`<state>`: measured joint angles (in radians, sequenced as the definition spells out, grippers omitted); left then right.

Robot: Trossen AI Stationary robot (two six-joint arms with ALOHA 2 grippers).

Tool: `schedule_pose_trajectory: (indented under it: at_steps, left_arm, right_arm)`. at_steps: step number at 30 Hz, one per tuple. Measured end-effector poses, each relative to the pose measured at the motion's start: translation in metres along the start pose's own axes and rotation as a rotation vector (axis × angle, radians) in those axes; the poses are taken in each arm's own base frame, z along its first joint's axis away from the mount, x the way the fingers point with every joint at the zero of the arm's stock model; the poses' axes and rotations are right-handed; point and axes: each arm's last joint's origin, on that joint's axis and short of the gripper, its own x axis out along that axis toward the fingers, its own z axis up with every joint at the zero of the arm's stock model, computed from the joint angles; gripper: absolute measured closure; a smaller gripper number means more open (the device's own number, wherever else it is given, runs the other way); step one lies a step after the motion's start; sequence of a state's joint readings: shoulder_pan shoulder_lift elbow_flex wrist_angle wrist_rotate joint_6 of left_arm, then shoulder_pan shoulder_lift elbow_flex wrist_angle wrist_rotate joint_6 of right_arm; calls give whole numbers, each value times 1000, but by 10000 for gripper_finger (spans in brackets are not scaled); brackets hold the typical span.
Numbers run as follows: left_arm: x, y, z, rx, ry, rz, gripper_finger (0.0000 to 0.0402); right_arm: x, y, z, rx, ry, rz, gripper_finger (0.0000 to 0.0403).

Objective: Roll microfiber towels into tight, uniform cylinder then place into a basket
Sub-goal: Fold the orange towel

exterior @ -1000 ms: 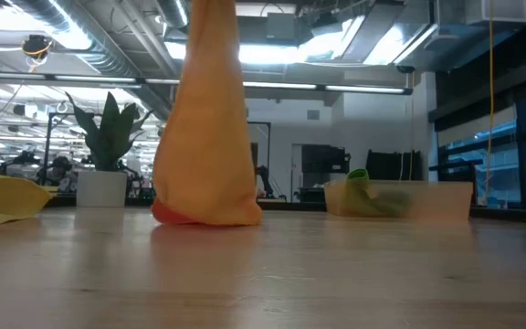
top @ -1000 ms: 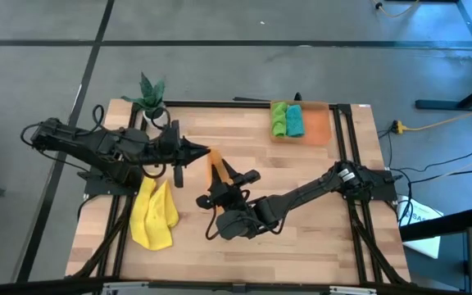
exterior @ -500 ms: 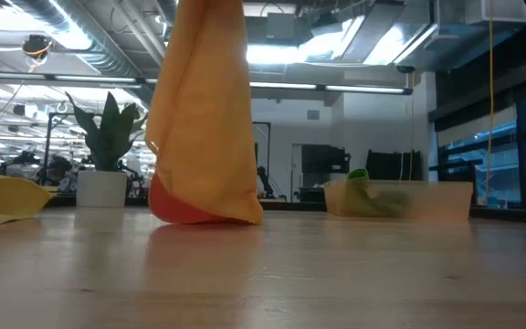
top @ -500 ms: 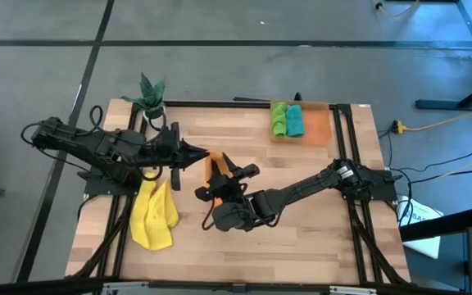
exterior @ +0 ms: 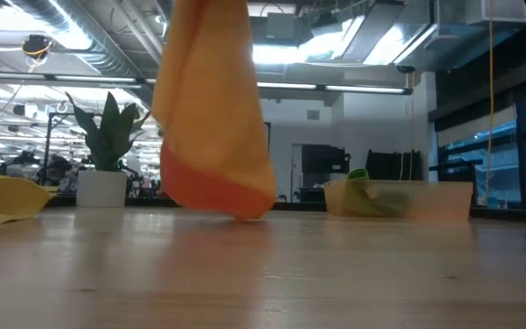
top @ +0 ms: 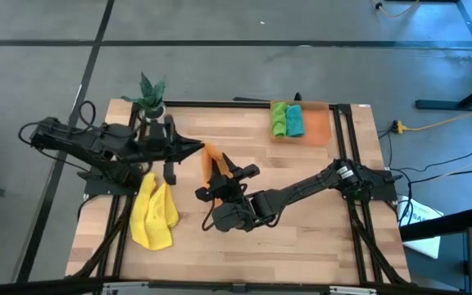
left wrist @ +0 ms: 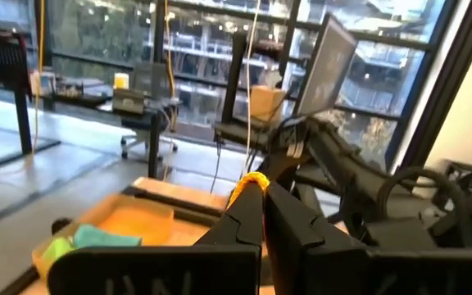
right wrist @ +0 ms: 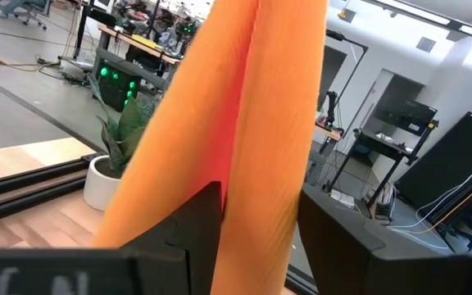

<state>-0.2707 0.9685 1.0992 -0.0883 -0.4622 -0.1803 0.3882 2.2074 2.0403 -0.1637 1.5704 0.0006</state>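
Soft orange microfiber towel [exterior: 213,110] hanging above mid-tabletop [top: 301,221], top corner pinched in closed left claw [top: 201,147], lower folds between parted fingers of right claw [top: 224,174], near crumpled yellow cloth [top: 154,215].

Grey concrete floor [top: 220,49] surrounds the wooden surface [top: 301,238]; ceiling lights [exterior: 354,41] glow overhead, tall windows [left wrist: 187,57] behind desks [left wrist: 138,102].

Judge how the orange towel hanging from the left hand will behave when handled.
Likely floppy: the orange towel hangs in loose folds from the left hand. Probably light, since a pinch at one corner holds it. It may swing or snag between the right hand's open fingers.
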Motion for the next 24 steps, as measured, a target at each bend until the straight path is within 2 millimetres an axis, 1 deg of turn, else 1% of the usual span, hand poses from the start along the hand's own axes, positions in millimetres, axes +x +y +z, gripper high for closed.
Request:
schedule_pose_trajectory:
  at_steps: [9, 15, 20, 22, 24]
  left_arm:
    - [-14, 4, 16, 67, -102, -2, 401]
    - [-20, 5, 25, 193, -172, -32, 401]
    - [-23, 5, 29, 209, -200, -38, 402]
    - [-23, 6, 29, 208, -203, -18, 401]
    - [-23, 7, 29, 224, -202, 13, 402]
  right_arm:
    - [0, 0, 0, 0, 0, 0, 244]
    - [0, 0, 0, 0, 0, 0, 244]
    - [0, 0, 0, 42, 0, 3, 244]
    - [0, 1, -2, 54, 2, 40, 244]
    - [0, 3, -4, 35, 9, 112, 244]
